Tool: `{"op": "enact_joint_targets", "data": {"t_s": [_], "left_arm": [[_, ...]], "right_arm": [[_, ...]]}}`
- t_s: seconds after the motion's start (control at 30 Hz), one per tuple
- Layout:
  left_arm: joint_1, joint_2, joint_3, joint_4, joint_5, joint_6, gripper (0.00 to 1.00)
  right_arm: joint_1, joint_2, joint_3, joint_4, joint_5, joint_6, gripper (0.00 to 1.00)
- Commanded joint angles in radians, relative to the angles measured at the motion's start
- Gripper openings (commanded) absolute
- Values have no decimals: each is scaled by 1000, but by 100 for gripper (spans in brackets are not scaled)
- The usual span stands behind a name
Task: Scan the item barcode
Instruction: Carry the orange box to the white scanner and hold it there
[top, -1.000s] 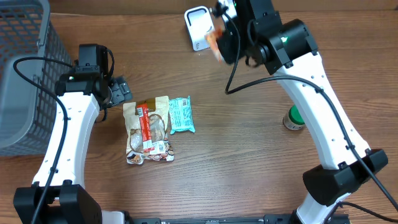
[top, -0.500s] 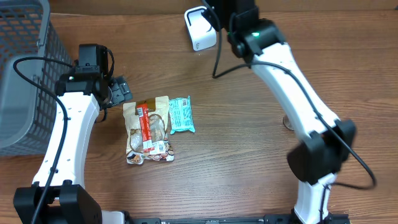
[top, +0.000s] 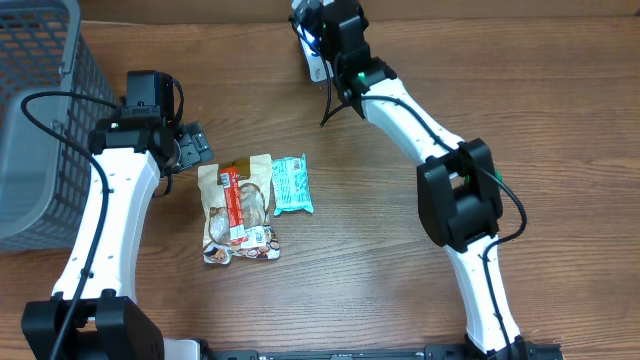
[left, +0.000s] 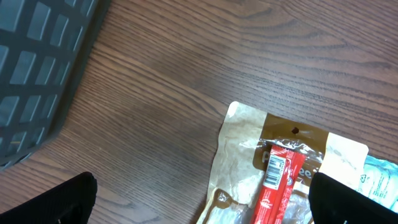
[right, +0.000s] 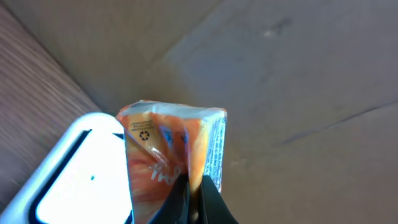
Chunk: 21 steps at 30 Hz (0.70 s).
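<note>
Over the last second the right arm has swung left from beside the scanner (right: 68, 174) to directly above it, and its elbow now covers the spot where a green can stood. The overhead view now shows the wrist over the white scanner at the far edge of the surface (top: 400, 280), with the orange pack no longer visible from above. This puts the task at the scan itself, with the item carried to the reader and presented.

The right end effector (right: 194, 196) is clamped tight on the lower edge of the orange pack (right: 171, 155), which is the task's thing. The wrist view shows it upright and tilted slightly, with the scanner's pale face just beside and behind it. Whether the barcode faces the scanner window can't be told, since only the printed orange side and a recycling mark are visible.

The left end effector (top: 190, 148) hasn't moved. Its fingers are spread as wide as they go and hold nothing, hovering above the bare surface near the top of the tan pouch (left: 273, 168). That pouch and a teal pack (top: 291, 184) lie side by side mid-surface. The basket (top: 40, 120) stands at the left.
</note>
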<state>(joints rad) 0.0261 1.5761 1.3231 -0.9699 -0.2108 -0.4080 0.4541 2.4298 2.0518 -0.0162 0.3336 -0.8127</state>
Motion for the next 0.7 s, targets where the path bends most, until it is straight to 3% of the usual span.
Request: {"op": "enact_joint_targets", "data": {"t_s": [0.0,0.67], "left_arm": [[1,6,19,2,-6,19,100],[1,6,19,2,-6,19,100]], "right_arm": [[14,35,-3,45,60,-110,4],[24,108,-3,113,111,-160,4]]}}
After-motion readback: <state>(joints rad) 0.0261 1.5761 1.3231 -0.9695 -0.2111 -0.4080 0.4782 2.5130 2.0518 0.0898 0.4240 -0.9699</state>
